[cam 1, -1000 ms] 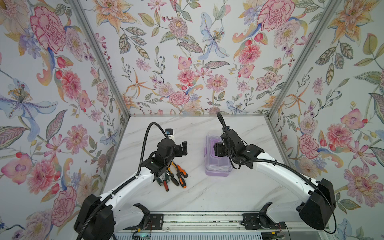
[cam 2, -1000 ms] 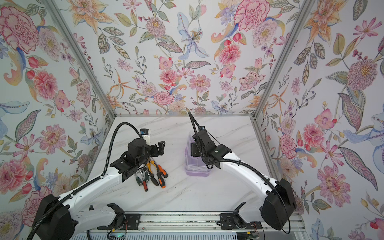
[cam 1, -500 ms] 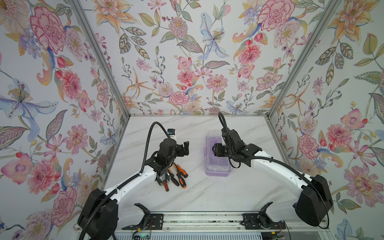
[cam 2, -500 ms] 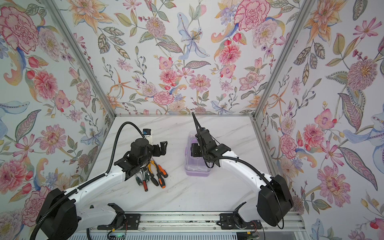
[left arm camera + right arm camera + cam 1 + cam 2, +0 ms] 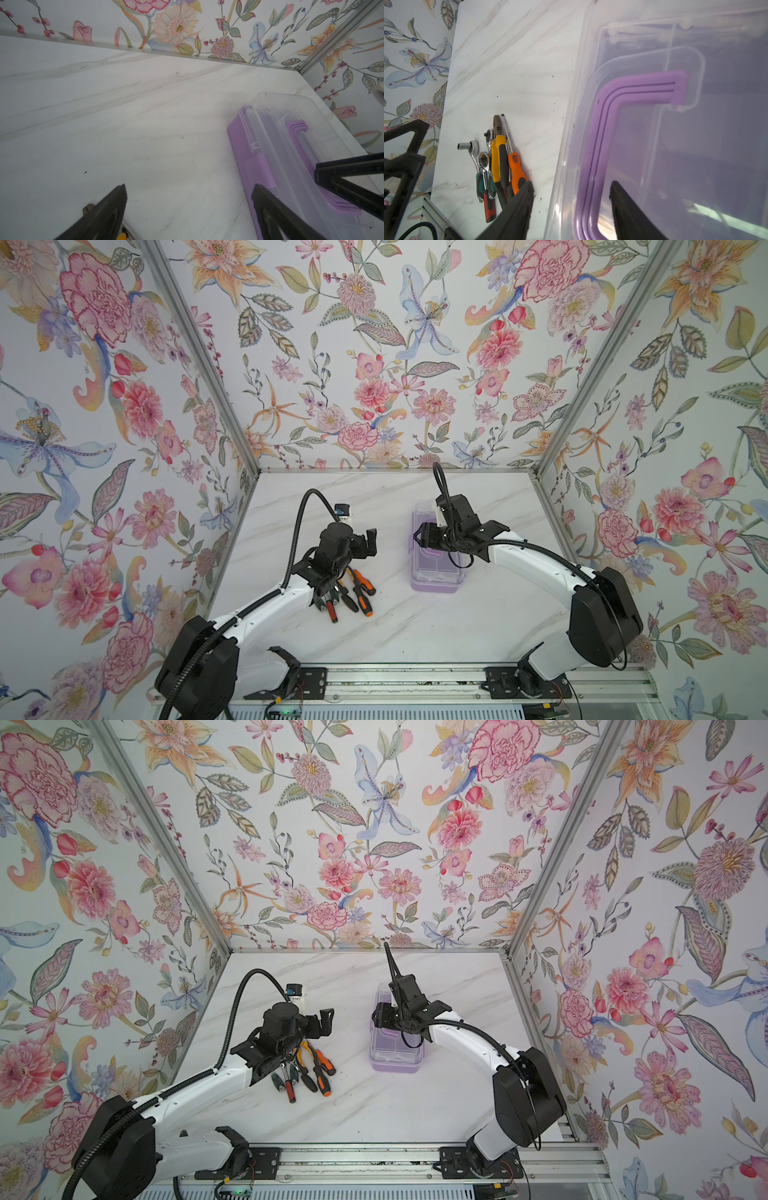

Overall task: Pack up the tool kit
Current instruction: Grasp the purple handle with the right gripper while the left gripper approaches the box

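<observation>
While right claw (image 5: 572,187), half-open, straddles handle (image 5: 600,124) of box (image 5: 434,585): close squarely, lift lid (image 5: 654,41) slowly. Left claw (image 5: 370,540) wide, empty; tools (image 5: 353,597) at box's 8 o'clock.

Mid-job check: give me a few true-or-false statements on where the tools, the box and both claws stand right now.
1. The tools lie in a pile on the table, outside the box. True.
2. The left claw holds the yellow-handled pliers. False: it is open and empty, and the pliers lie in the pile.
3. The right claw is over the clear lid, with a finger on each side of the purple handle. True.
4. The lid has been taken off the box. False: it lies down on the box.
5. In both top views the box sits left of the tools. False: it sits to their right.
</observation>
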